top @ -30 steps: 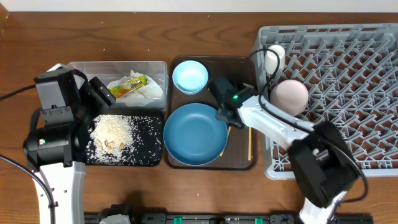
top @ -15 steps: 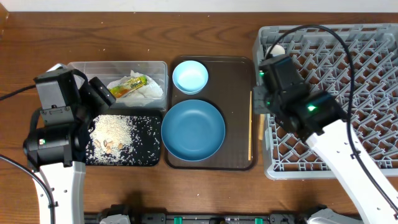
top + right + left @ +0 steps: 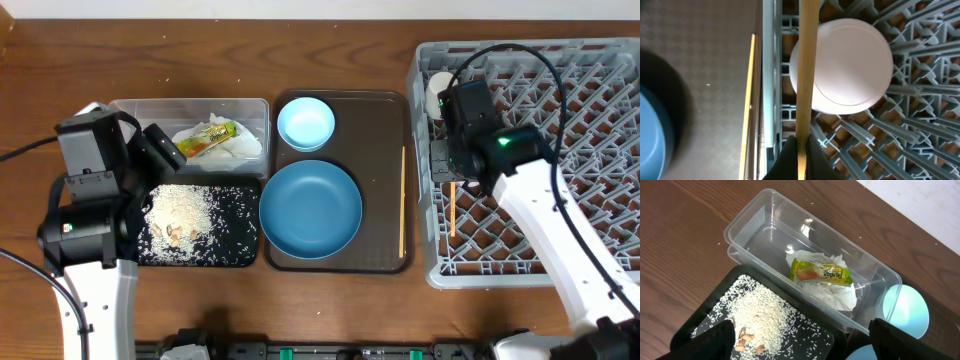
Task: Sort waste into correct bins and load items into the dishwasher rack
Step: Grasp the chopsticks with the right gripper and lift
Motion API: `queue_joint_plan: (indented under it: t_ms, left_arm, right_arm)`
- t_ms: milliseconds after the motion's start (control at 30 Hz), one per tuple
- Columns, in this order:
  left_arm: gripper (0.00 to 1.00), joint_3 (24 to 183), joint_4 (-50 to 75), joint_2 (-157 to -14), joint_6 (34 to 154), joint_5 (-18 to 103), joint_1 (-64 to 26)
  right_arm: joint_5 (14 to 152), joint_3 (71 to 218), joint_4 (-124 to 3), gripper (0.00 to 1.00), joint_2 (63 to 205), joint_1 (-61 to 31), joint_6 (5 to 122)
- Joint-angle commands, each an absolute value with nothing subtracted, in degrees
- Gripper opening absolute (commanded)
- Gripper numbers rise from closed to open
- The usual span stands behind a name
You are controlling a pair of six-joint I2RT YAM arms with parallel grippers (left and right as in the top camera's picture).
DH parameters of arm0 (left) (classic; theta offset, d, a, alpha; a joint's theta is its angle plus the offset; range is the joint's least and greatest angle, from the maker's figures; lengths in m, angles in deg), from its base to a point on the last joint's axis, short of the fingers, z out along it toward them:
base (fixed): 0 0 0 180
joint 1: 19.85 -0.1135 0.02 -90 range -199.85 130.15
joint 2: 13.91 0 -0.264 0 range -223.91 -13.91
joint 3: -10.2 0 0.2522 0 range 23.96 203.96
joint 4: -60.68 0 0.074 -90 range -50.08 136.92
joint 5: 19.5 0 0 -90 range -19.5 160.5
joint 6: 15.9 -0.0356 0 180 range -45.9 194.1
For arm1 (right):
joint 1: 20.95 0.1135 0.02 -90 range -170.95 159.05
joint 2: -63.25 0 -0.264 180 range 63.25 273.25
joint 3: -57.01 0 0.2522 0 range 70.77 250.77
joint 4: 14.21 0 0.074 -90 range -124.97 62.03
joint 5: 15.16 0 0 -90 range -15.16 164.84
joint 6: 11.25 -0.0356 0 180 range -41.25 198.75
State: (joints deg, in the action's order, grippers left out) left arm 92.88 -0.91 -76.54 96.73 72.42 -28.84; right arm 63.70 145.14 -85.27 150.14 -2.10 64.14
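Note:
My right gripper (image 3: 801,150) is shut on one wooden chopstick (image 3: 806,60) and holds it over the left side of the grey dishwasher rack (image 3: 560,120); the stick also shows in the overhead view (image 3: 452,212). An upturned pale-pink bowl (image 3: 845,65) sits in the rack just beyond the gripper. The white cup (image 3: 436,95) is in the rack's far left corner. The second chopstick (image 3: 402,200) lies on the brown tray. My left gripper (image 3: 800,345) is open and empty above the black tray (image 3: 240,245) with rice (image 3: 185,210). The napkin (image 3: 835,292) and wrapper (image 3: 821,272) lie in the clear tub (image 3: 755,225).
The brown serving tray (image 3: 380,130) holds the large dark-blue bowl (image 3: 311,210) and the small light-blue bowl (image 3: 305,122). The tub and the black tray sit side by side left of it. The rack's left wall stands right beside the serving tray's right edge.
My right arm has lifted one chopstick off the brown tray and carried it right, over the rack. The arm now hides the pink bowl from overhead. The left arm has not moved.

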Motion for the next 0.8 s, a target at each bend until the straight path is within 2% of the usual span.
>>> queue_joint_plan:
  t_ms: [0, 33, 67, 167, 333, 467, 533, 667, 767]
  left_arm:
    - [0.88, 93.52, -1.06, -76.78, 96.4, 73.12, -29.15]
    - [0.88, 93.52, -1.06, -76.78, 96.4, 73.09, -29.15]
    - [0.88, 93.52, -1.04, -76.78, 96.4, 73.09, -29.15]
    - [0.88, 93.52, -1.04, -76.78, 96.4, 73.12, -29.15]
    - [0.88, 93.52, -1.06, -76.78, 96.4, 73.12, -29.15]
    - [0.88, 93.52, -1.04, -76.78, 96.4, 73.09, -29.15]
    - [0.88, 93.52, -1.06, -76.78, 96.4, 73.12, -29.15]
    - [0.88, 93.52, -1.04, -76.78, 96.4, 73.12, -29.15]
    - [0.88, 93.52, -1.04, -76.78, 96.4, 73.12, -29.15]
  right_arm:
    - [64.55, 144.77, -84.59, 0.19, 151.84, -2.67, 65.1]
    - [64.99, 144.77, -84.26, 0.36, 152.24, -2.67, 65.1]
    - [65.36, 144.77, -84.0, 0.47, 152.46, -2.67, 65.1]
    - [65.47, 144.77, -82.99, 0.59, 152.68, -2.67, 65.1]
    - [70.58, 144.79, -81.9, 0.58, 152.68, -2.62, 65.03]
    - [89.49, 144.79, -78.31, 0.54, 152.68, -1.71, 63.81]
    - [94.32, 144.79, -76.98, 0.5, 152.68, -0.44, 62.61]
    - [90.39, 144.66, -76.83, 0.44, 153.09, 4.11, 57.19]
    - [82.19, 143.98, -76.98, 0.42, 154.27, 8.87, 52.97]
